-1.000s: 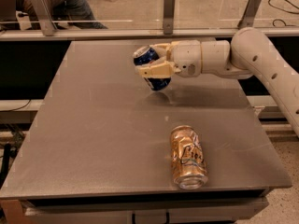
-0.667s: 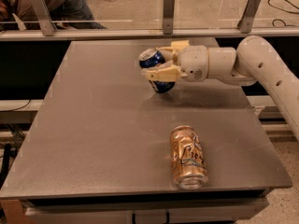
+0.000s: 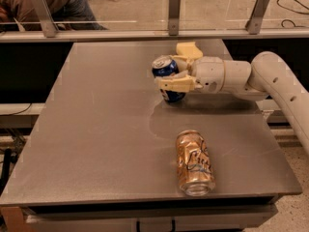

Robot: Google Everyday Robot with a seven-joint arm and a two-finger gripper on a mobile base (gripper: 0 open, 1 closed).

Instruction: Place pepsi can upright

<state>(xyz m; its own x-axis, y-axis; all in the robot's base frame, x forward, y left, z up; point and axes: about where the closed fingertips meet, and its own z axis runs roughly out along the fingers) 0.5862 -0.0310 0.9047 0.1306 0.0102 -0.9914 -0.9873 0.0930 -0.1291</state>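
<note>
My claw (image 3: 172, 67) is releasing the tilted pepsi can (image 3: 164, 66), its base seemingly touching the far worktop (image 3: 96, 129); a gold can (image 3: 194, 162) lies nearer

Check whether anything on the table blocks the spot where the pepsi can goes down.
Nothing visible does. The hand is releasing the pepsi can over bare table; the gold can lies on its side nearer the front.

tabletop (image 3: 96, 129): grey, flat | gold can (image 3: 194, 162): on its side, front right, silver end facing front edge | pepsi can (image 3: 165, 71): rear centre, slightly tilted, base contact unclear | end effector (image 3: 170, 66): opening around pepsi can
</note>
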